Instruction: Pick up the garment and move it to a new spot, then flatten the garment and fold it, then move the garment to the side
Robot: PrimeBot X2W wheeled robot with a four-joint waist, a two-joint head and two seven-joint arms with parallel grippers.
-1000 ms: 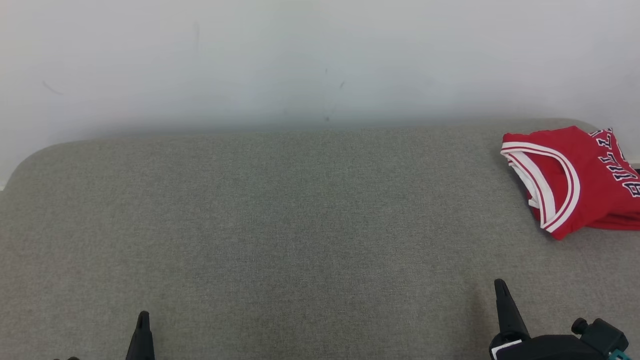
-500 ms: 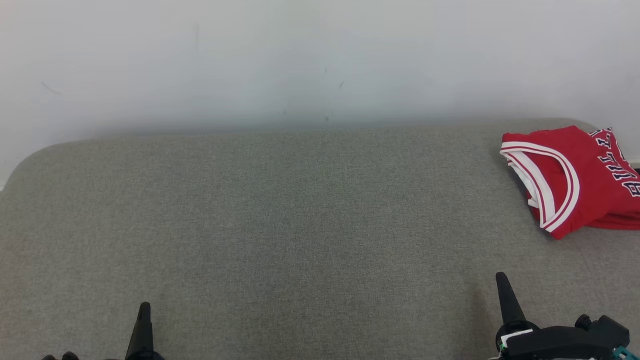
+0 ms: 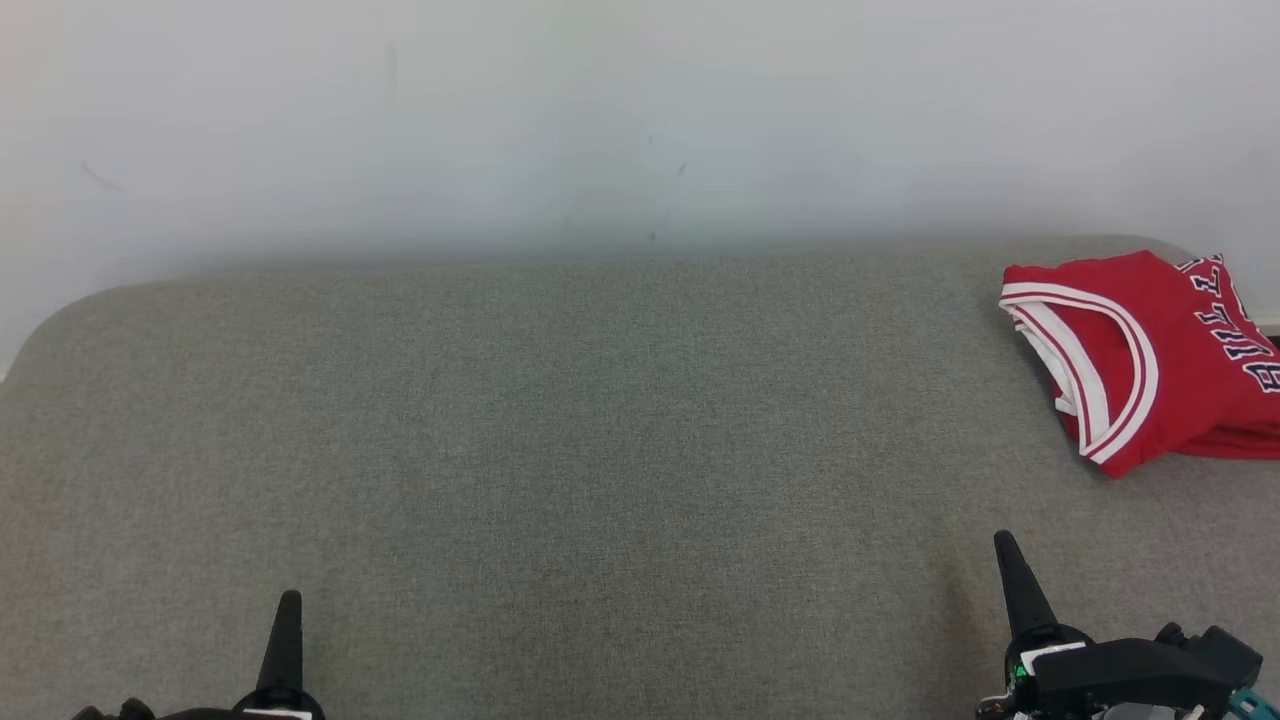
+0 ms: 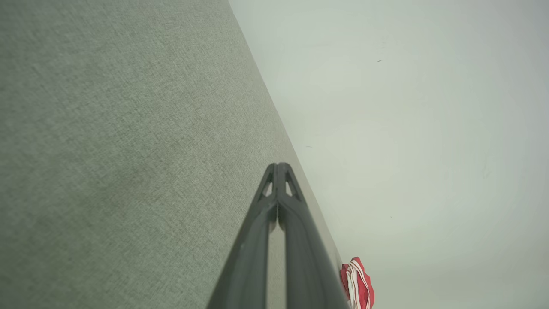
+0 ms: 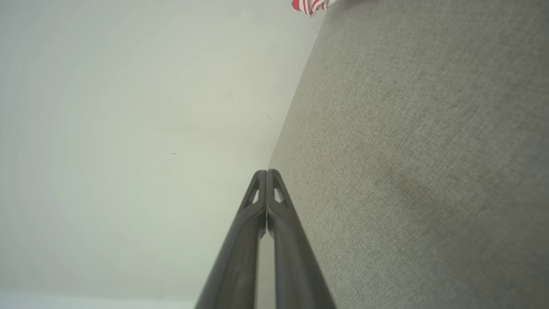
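Nearest, the left gripper (image 3: 287, 610) and right gripper (image 3: 1008, 555) are seen at the near edge, both pinched closed, nothing held. Beyond, the grey woven fabric surface (image 3: 600, 450) is spread. Far right, the folded red jersey with white-trimmed neckline (image 3: 1185, 410) is laid, far-right of the right gripper, judged the nearer arm.

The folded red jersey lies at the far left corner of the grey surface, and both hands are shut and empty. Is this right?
No. The head view shows the red jersey at the far right corner. The left hand and right hand are shut and empty.
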